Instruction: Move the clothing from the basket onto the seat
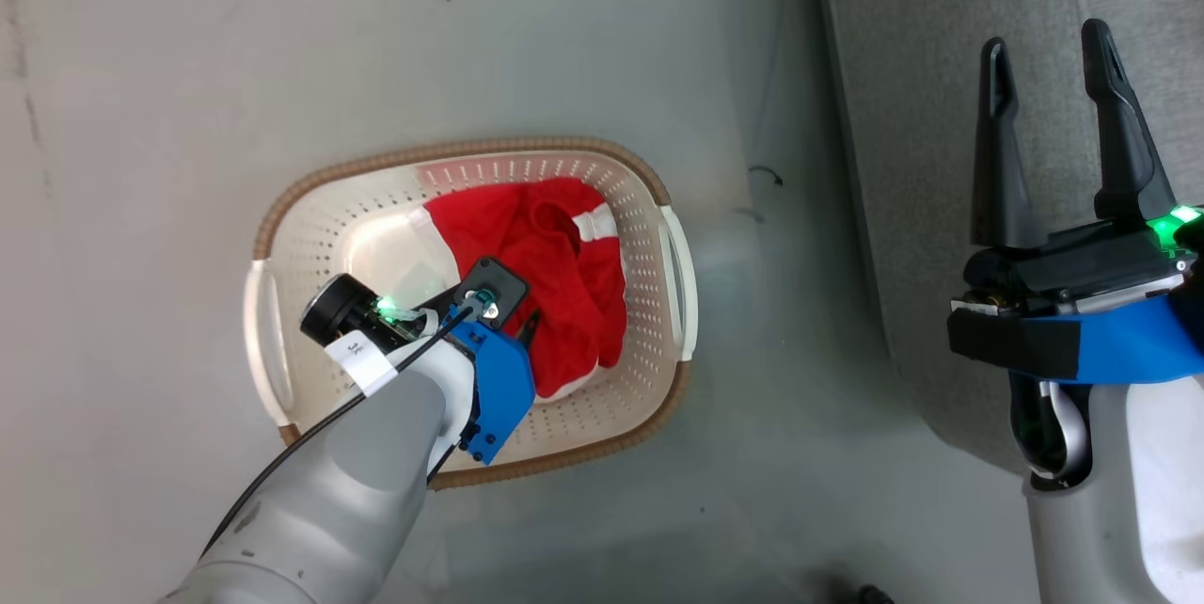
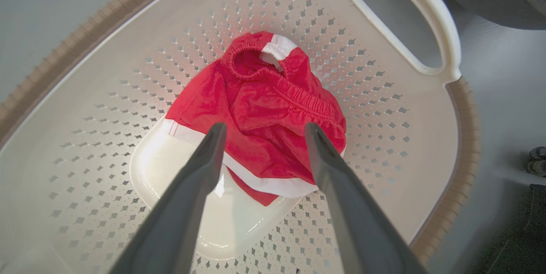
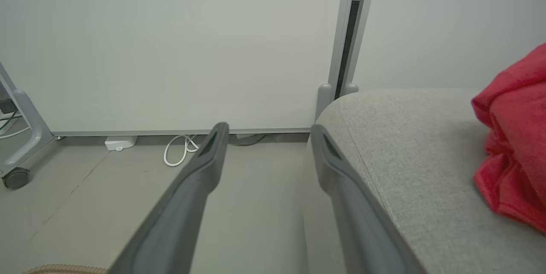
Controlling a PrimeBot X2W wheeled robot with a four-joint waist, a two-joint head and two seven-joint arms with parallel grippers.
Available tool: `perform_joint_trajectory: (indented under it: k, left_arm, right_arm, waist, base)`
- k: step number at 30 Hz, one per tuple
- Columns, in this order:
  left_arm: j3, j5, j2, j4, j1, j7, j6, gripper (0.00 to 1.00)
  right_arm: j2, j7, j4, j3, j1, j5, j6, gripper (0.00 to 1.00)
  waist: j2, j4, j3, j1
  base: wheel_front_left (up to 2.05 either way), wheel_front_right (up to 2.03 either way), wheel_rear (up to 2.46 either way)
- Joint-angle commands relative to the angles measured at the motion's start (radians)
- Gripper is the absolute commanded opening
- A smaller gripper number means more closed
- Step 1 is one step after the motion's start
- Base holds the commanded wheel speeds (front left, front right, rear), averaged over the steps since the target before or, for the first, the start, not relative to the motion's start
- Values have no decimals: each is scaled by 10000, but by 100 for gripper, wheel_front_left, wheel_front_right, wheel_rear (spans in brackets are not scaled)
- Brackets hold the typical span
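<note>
Left tool (image 2: 264, 126), spread wide, hangs in the basket (image 2: 106, 137) over the clothing (image 2: 264, 103). Right tool (image 1: 1044, 39), wide and empty, beside the seat (image 1: 941, 68).

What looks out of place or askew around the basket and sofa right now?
Nothing stands out. The basket sits upright on the floor, undamaged, with red shorts bunched inside; a second red garment lies on the sofa. Nothing has spilled.

place: staged lab room | cues: partition wall (image 3: 170, 52), castered stand (image 3: 30, 126), loose floor cable (image 3: 168, 161), sofa (image 3: 405, 146)
</note>
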Motion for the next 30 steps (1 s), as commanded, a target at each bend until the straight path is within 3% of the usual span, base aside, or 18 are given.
perform_joint_trajectory:
  k: [1, 18, 30]
  left_arm:
    - [-92, -117, 37, 69, -287, 164, -4, 100]
    - [-902, -655, 409, 654, -1323, 1073, -6, 100]
    - [-1191, -459, 696, 820, -1849, 1598, 358, 100]
  right_arm:
    - [18, -3, -109, -2, -190, 49, 5, 100]
    - [20, -2, -907, 131, -474, 280, 5, 100]
    - [21, -2, -1380, 137, -418, 311, 3, 100]
  waist:
    - [0, -160, 527, -3]
    - [0, -477, 2323, -3]
    - [0, -696, 3125, -3]
  base:
    - [0, 0, 0]
    - [0, 0, 0]
    - [0, 0, 0]
